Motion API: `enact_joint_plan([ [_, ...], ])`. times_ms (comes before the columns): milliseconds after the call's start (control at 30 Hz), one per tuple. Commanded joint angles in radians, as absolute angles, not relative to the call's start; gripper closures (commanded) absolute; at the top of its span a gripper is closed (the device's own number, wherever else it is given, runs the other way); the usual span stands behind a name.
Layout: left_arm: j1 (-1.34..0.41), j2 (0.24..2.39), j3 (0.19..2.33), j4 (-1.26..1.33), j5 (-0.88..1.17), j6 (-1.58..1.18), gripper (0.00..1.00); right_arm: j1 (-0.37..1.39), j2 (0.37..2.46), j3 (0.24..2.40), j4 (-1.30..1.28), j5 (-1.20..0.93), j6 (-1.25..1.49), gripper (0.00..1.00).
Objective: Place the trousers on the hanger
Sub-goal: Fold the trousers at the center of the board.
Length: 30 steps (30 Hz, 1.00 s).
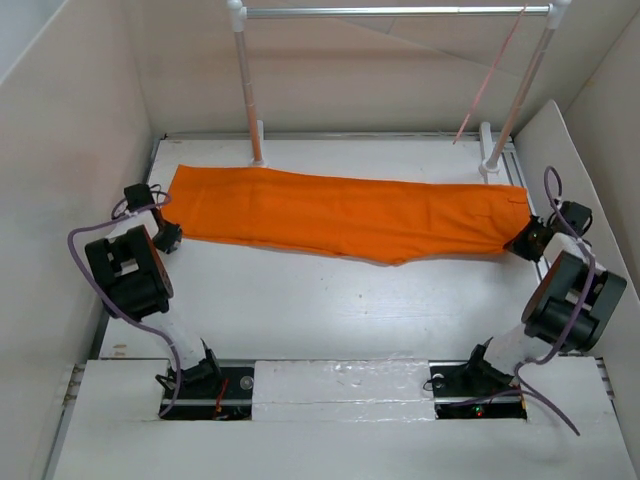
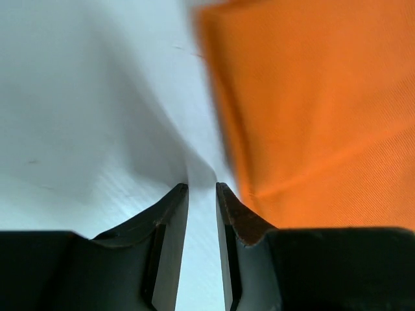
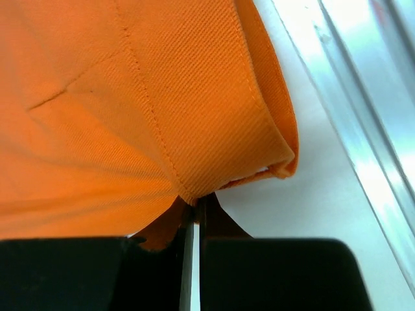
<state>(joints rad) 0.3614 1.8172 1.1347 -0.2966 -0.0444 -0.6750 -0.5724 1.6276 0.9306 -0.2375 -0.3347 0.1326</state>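
Our left fingers stand narrowly apart on the white tabletop, gripping nothing, just beside the flat orange cloth trousers. Our right fingers pinch the trousers' other end. Farther back, the thin pale pink wire hanger hangs from the silver rail.

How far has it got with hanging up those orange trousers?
Hardly started. Done: nothing yet; the trousers lie flat on the table and the hanger hangs bare from the rail. In hand: the right hand is closed on one end's hem, while the left hand, jaws slightly apart, sits at the other end's edge with no cloth between. To do: lifting the trousers and draping them over the hanger.
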Motion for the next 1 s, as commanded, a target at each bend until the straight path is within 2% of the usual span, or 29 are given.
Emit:
enact_joint_plan([
  [0,0.396,1.769,0.990,-0.376,-0.061,-0.669,0.77,-0.597,1.424,0.864,-0.258,-0.291,0.107,1.00],
  [100,0.396,1.677,0.918,-0.399,-0.123,-0.667,0.78,-0.629,1.309,0.775,-0.325,-0.269,0.075,1.00],
  [167,0.396,1.614,0.875,-0.403,-0.126,-0.672,0.78,-0.673,1.206,0.712,-0.366,-0.262,0.052,0.91],
  [200,0.396,1.538,0.847,-0.400,-0.126,-0.669,0.78,-0.734,1.175,0.695,-0.374,-0.261,0.043,0.82],
  [233,0.396,1.501,0.842,-0.405,-0.129,-0.666,0.77,-0.764,1.129,0.678,-0.373,-0.279,0.023,0.58],
  [300,0.382,1.421,0.856,-0.425,-0.121,-0.673,0.77,-0.839,1.114,0.672,-0.415,-0.296,-0.035,0.41],
  [333,0.330,1.401,0.859,-0.417,-0.100,-0.676,0.77,-0.853,1.112,0.676,-0.416,-0.298,-0.043,0.26],
  [367,0.296,1.390,0.862,-0.402,-0.024,-0.676,0.76,-0.853,1.132,0.681,-0.399,-0.301,-0.041,0.21],
  [400,0.205,1.362,0.861,-0.312,0.068,-0.672,0.69,-0.862,1.178,0.695,-0.396,-0.325,-0.023,0.15],
  [433,0.204,1.362,0.861,-0.311,0.069,-0.672,0.69,-0.862,1.178,0.695,-0.396,-0.325,-0.023,0.15],
  [500,0.085,1.373,0.906,-0.293,0.065,-0.687,0.64,-0.862,1.261,0.692,-0.341,-0.406,-0.002,0.13],
  [533,0.075,1.385,0.923,-0.291,0.049,-0.695,0.48,-0.862,1.287,0.693,-0.334,-0.422,-0.002,0.13],
  [567,0.089,1.399,0.934,-0.287,0.041,-0.701,0.39,-0.862,1.317,0.693,-0.298,-0.440,0.035,0.13],
  [600,0.110,1.435,0.954,-0.275,0.054,-0.704,0.25,-0.862,1.325,0.677,-0.269,-0.484,0.060,0.13],
  [633,0.133,1.462,0.960,-0.265,0.078,-0.707,0.22,-0.862,1.333,0.675,-0.253,-0.498,0.064,0.13],
  [767,0.181,1.603,1.014,-0.275,0.115,-0.703,0.20,-0.853,1.335,0.696,-0.259,-0.479,0.048,0.13],
  [967,0.181,1.750,1.045,-0.244,0.138,-0.758,0.28,-0.853,1.407,0.715,-0.242,-0.457,0.054,0.13],
])
